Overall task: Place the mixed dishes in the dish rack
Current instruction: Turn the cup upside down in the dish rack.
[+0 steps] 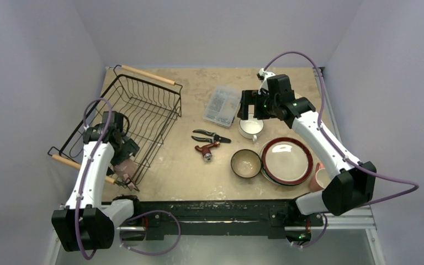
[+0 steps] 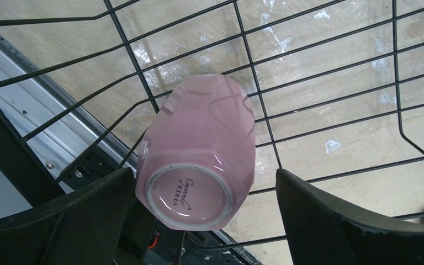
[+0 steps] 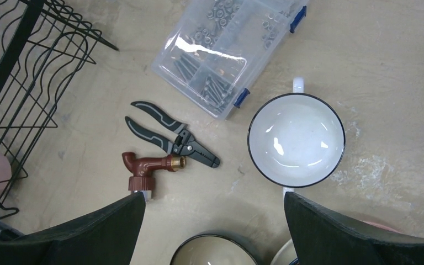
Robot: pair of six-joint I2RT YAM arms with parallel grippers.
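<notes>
Pink mug (image 2: 199,149): lying in dish rack (image 1: 146,75), between left jaws, spread wide.
White cup (image 3: 296,138): below right jaws — wide, empty.
Nearby: pliers (image 3: 171,135), clear box (image 3: 226,49).

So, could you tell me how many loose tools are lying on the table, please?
2: black pliers and, just nearer the arms, a red-brown tap, both between the dish rack and the white cup. None looks hidden.

A bare strip of table (image 1: 179,165) runs between the dish rack (image 1: 148,74) and the pliers (image 1: 211,136) and tap fitting (image 1: 207,149) mid-table; the clear box (image 1: 222,105), white cup (image 1: 251,128), bowl (image 1: 246,163) and stacked plates (image 1: 286,160) crowd the right half, and a pink mug (image 2: 199,154) fills the rack's near end.
</notes>
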